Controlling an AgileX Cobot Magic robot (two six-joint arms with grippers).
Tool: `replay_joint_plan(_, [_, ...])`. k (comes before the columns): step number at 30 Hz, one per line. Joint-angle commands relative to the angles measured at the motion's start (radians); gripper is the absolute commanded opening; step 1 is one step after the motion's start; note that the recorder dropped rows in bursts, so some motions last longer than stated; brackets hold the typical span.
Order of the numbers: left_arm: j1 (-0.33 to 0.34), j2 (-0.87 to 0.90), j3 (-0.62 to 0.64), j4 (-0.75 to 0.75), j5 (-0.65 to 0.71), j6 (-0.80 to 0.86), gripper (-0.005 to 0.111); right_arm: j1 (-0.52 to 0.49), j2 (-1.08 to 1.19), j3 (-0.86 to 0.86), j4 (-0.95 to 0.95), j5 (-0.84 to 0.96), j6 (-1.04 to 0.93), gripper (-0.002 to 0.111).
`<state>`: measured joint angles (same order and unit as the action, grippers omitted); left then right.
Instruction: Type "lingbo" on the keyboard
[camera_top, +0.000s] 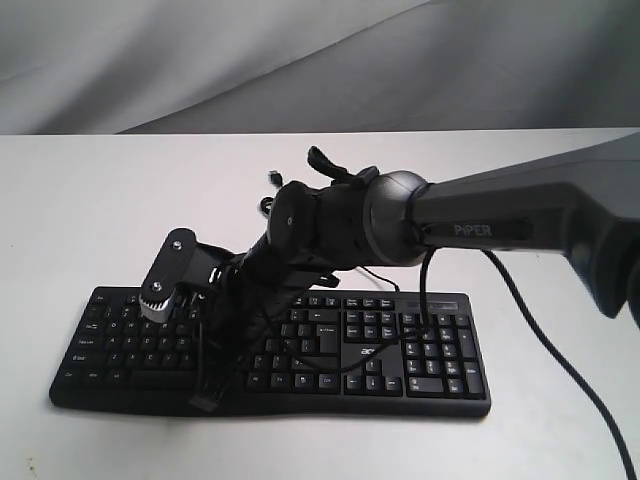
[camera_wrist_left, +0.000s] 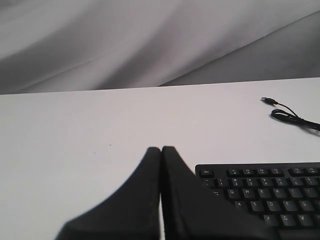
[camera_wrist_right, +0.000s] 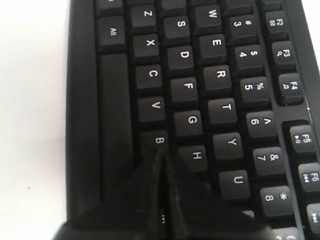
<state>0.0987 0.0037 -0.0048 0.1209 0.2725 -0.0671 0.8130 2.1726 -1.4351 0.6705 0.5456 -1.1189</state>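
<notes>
Now, right gripper (camera_wrist_right: 161, 155) together, tips at B key (camera_wrist_right: 159, 140) of the keyboard (camera_top: 440, 362) (contact unclear), left gripper (camera_wrist_left: 161, 150) together too

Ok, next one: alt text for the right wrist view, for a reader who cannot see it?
The right gripper, its two black fingers closed together, points its tips at the B key of a black plastic keyboard with white legends. The keyboard fills most of the frame, with a strip of white table along one side.
</notes>
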Motion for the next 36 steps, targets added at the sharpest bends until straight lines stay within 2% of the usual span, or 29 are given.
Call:
replay_joint_plan(1, [0.001, -0.004, 0.005, -0.004, -0.007, -0.002, 0.001, 0.003, -0.002, 0.002, 0.006, -0.019, -0.005, 0.000])
replay_joint_plan(23, [0.001, -0.004, 0.005, -0.004, -0.007, -0.002, 0.001, 0.003, -0.014, 0.000, -0.007, -0.025, -0.007, 0.000])
replay_joint_plan(36, [0.001, -0.004, 0.005, -0.004, -0.007, -0.002, 0.001, 0.015, 0.066, -0.147, 0.013, 0.032, -0.002, 0.000])
